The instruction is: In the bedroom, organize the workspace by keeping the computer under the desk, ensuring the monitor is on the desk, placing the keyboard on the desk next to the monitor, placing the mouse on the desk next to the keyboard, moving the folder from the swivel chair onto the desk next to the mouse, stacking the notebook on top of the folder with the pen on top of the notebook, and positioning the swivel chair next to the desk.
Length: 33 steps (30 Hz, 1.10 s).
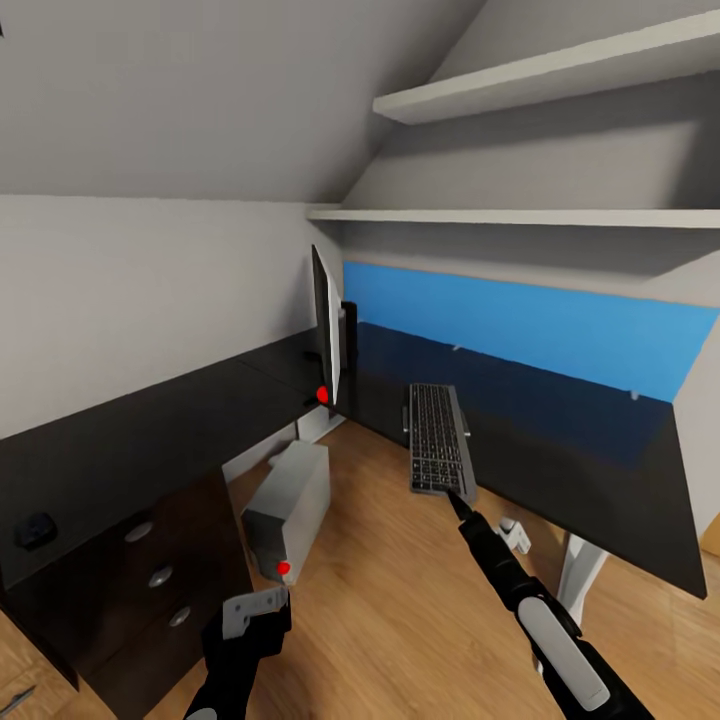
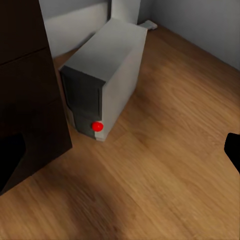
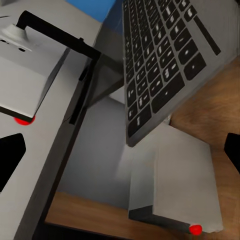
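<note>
The right tool (image 1: 466,497) is open and empty just off the near end of the keyboard (image 1: 437,437), which lies partly over the front edge of the dark table (image 1: 590,450), with the monitor (image 1: 327,335) standing edge-on on the table beyond and to the left of it. The left tool (image 1: 252,610) hangs low with its fingers spread and nothing between them, above the wood floor (image 2: 165,165). Just ahead of it the grey computer (image 2: 102,75) stands on the floor beside the drawer unit (image 1: 150,580), and a dark mouse (image 1: 35,530) lies on the table off to its left.
</note>
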{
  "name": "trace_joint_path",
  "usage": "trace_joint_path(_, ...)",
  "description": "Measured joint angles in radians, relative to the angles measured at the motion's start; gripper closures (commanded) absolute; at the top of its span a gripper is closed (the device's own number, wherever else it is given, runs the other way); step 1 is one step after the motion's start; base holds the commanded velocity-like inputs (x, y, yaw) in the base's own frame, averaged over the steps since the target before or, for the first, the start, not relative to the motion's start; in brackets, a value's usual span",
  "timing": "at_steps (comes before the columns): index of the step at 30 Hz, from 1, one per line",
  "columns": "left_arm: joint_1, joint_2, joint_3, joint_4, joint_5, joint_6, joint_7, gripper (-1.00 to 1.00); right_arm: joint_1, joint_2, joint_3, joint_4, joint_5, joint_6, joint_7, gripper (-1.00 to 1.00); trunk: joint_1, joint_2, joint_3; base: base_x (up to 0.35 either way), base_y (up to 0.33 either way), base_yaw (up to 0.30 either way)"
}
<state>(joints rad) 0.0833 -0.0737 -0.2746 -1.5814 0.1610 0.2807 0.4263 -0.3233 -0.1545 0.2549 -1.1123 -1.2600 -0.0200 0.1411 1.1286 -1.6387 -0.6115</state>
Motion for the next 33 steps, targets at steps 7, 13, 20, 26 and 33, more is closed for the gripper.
trace_joint_path(7, 0.000, 0.000, 0.000, 0.000, 0.000, 0.000, 0.000, -1.00, -0.001, 0.040, -0.002, 0.000, -0.001, -0.004, -0.002, -1.00, 0.027, -0.049, -0.022, 0.000, 0.000, 0.000)
trace_joint_path(13, 0.000, 0.000, 0.000, 0.000, 0.000, 0.000, 0.000, -1.00, -0.001, 0.066, -0.004, -0.002, -0.002, -0.072, -0.002, -1.00, 0.050, -0.091, -0.041, 0.000, 0.000, 0.000)
trace_joint_path(20, 0.000, 0.000, 0.000, 0.000, 0.000, 0.000, 0.000, -1.00, 0.000, 0.083, -0.002, -0.001, -0.003, -0.206, -0.002, -1.00, 0.077, -0.140, -0.063, 0.000, 0.000, 0.000)
trace_joint_path(26, 0.000, 0.000, 0.000, 0.000, 0.000, 0.000, 0.000, -1.00, 0.000, 0.097, -0.001, 0.014, -0.007, -0.232, -0.003, -1.00, 0.100, -0.182, -0.082, 0.000, 0.000, 0.000)
trace_joint_path(33, 0.000, 0.000, 0.000, 0.000, 0.000, 0.000, 0.000, -1.00, 0.000, 0.108, -0.002, 0.020, -0.067, -0.234, -0.003, -1.00, 0.127, -0.231, -0.103, 0.000, 0.000, 0.000)
